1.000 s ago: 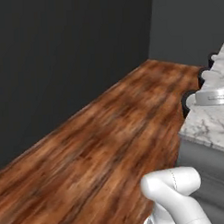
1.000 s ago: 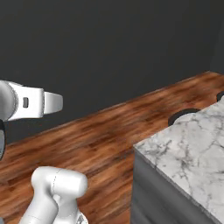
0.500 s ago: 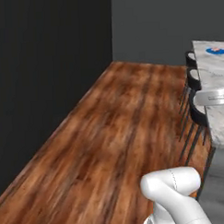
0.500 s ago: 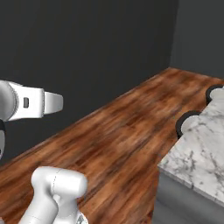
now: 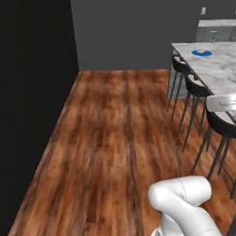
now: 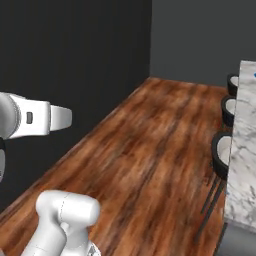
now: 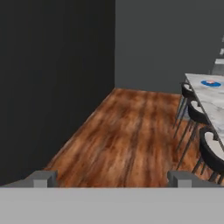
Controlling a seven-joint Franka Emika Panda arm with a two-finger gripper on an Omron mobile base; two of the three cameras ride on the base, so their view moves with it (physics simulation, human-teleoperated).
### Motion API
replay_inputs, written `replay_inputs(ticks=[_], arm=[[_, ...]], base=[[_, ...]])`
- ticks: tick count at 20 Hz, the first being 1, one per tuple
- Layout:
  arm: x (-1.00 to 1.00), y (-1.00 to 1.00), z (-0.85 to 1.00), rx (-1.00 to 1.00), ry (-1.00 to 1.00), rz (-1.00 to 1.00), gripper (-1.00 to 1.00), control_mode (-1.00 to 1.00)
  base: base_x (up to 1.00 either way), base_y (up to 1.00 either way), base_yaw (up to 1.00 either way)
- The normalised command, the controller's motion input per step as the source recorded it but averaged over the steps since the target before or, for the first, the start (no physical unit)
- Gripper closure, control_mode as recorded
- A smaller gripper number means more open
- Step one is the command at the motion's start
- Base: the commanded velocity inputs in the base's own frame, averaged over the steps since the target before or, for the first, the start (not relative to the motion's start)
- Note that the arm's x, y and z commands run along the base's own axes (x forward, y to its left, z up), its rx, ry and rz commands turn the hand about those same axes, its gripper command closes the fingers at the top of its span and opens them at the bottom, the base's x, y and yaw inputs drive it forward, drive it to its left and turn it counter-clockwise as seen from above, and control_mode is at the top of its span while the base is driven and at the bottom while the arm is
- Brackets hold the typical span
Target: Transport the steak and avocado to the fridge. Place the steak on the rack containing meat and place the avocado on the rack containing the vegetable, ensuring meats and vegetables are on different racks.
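Swinging round since before (the camera itself moving), both base views are now showing stools [image 5: 196, 90] beside the marble surface [image 5: 220, 67]; the hand [image 7: 111, 178] is hanging spread apart, empty.

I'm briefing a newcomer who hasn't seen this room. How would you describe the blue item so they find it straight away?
Start at the long marble counter along the right side of the wooden floor, with black stools tucked along its edge. Far down its top lies a small round blue object. It is the single spot of colour on the pale grey-veined stone.
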Motion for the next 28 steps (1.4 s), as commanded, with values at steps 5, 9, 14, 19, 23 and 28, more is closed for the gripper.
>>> replay_inputs(ticks=[5, 9, 14, 19, 23, 28], arm=[[0.00, 0.00, 0.00, 0.00, 0.00, 0.00, -1.00, 1.00], [0.00, 0.00, 0.00, 0.00, 0.00, 0.00, -1.00, 1.00], [0.00, 0.00, 0.00, 0.00, 0.00, 0.00, -1.00, 1.00], [0.00, 0.00, 0.00, 0.00, 0.00, 0.00, -1.00, 1.00], [0.00, 0.00, 0.00, 0.00, 0.00, 0.00, -1.00, 1.00], [0.00, 0.00, 0.00, 0.00, 0.00, 0.00, -1.00, 1.00]], base=[[1.00, 1.00, -0.47], [1.00, 1.00, -0.46], [1.00, 1.00, -0.45], [1.00, 1.00, -0.48], [1.00, 1.00, -0.51], [1.00, 1.00, -0.51]])
